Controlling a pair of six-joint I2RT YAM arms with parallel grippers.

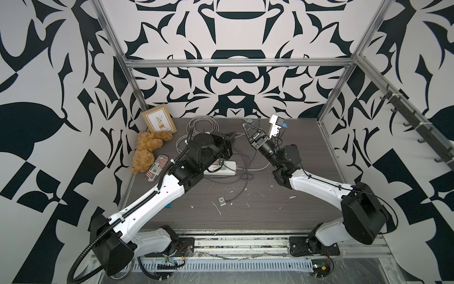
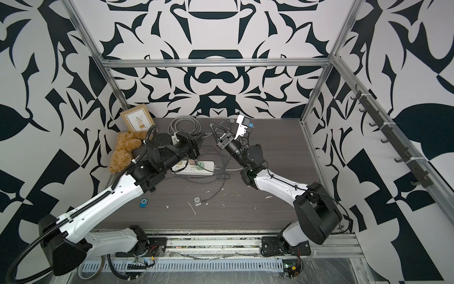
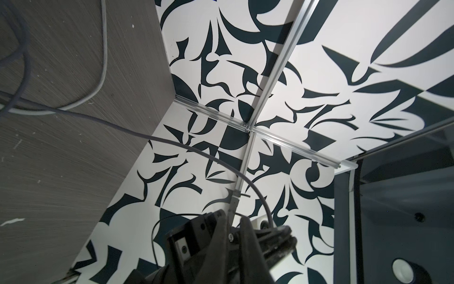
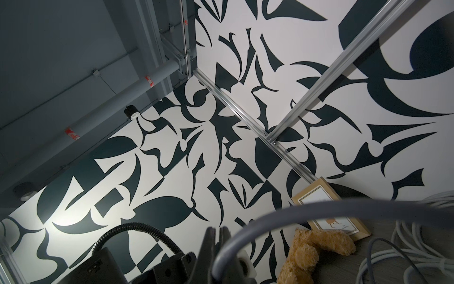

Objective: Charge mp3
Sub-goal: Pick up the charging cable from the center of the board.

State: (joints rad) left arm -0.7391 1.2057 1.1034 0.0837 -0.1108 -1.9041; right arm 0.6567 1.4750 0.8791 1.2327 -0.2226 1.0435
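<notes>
Found silver player (image 1: pixel 222 201) lying in front of power strip (image 1: pixel 227 170), left gripper (image 3: pixel 232 215) pinching plug of cable (image 3: pixel 172 145) raised behind it, right gripper (image 4: pixel 217 232) closed there too, hold unclear; judged squaring plug to port before pushing wisest.

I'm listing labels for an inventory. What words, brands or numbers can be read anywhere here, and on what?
"Big Place": on the patterned slipper lying beside the teddy bear; the first word is less sure, and the other print on it is too blurred to read.
Framed picture: small print under the plant drawing, too small to read.
Power strip: any markings are too small to read.
Silver mp3 player: no readable text.
</notes>
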